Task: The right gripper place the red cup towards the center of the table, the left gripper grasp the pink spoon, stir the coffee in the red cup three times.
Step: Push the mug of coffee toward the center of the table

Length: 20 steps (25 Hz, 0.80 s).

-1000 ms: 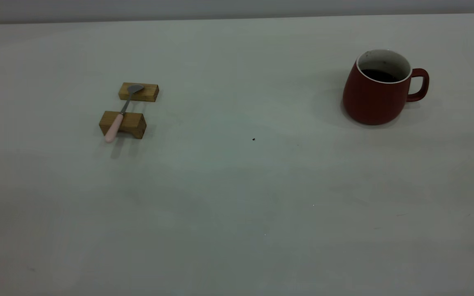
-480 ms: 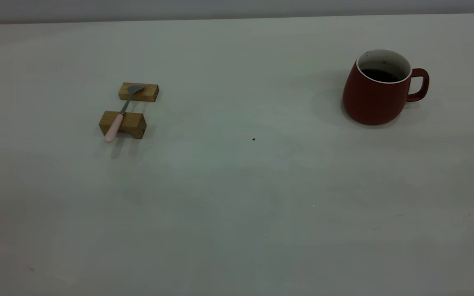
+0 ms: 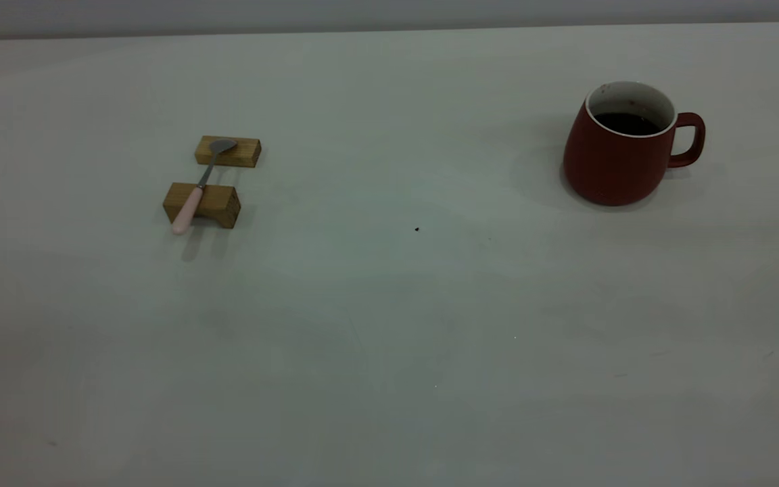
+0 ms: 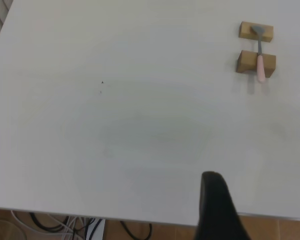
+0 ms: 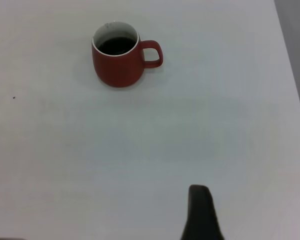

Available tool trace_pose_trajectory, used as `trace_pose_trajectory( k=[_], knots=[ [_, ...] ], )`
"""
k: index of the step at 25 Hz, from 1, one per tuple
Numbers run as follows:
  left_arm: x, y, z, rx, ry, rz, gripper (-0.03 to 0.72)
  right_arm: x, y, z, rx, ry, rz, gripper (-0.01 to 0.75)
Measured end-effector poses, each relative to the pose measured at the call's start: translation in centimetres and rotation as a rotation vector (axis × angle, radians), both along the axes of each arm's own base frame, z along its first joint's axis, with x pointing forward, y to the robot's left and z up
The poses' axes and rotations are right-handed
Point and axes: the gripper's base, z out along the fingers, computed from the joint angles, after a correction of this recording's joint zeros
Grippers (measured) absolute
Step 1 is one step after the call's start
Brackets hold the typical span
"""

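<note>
a wide off-white table (image 3: pixel 389 304) seen from the front. on the right side, toward the far edge, the red cup (image 3: pixel 618 147) stands upright, its loop handle pointing to the right. dark coffee (image 3: pixel 626 124) fills the lower part of its white inside. the cup sits well away from the table's middle, where a tiny dark speck (image 3: pixel 416 229) marks the surface.

on the left side, two wooden blocks (image 3: pixel 212 181) lie one behind the other with a small gap between. the pink spoon (image 3: pixel 199 184) bridges them: its grey bowl rests on the far block, its pink handle lies across the near block and juts past it toward the camera.

neither arm appears in the front view. in the left wrist view, one black finger of the left gripper (image 4: pixel 217 210) shows above the table's near edge, well apart from the spoon; it cannot be told whether the fingers are spread or pressed together. in the right wrist view, one black finger of the right gripper (image 5: pixel 202 214) shows over bare table, well apart from the cup; its state likewise cannot be told.
</note>
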Motion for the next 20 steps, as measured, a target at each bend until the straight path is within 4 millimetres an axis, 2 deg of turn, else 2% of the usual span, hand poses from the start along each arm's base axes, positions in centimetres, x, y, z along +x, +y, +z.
trace_pose_trajectory(
  k=[11,14,18,20],
  knots=[
    [0.0,0.0,0.0,-0.001,0.000,0.001,0.509,0.0,0.0,0.0,0.008,-0.001,-0.006,0.585],
    [0.0,0.0,0.0,-0.001,0.000,0.001,0.509,0.5,-0.1,0.9,-0.003,0.008,-0.011,0.585],
    [0.0,0.0,0.0,-0.001,0.000,0.001,0.509,3.3,0.0,4.2,-0.033,0.074,0.000,0.585],
    [0.0,0.0,0.0,-0.001,0.000,0.001,0.509,6.1,0.0,5.6,-0.086,0.142,0.026,0.585]
  ],
)
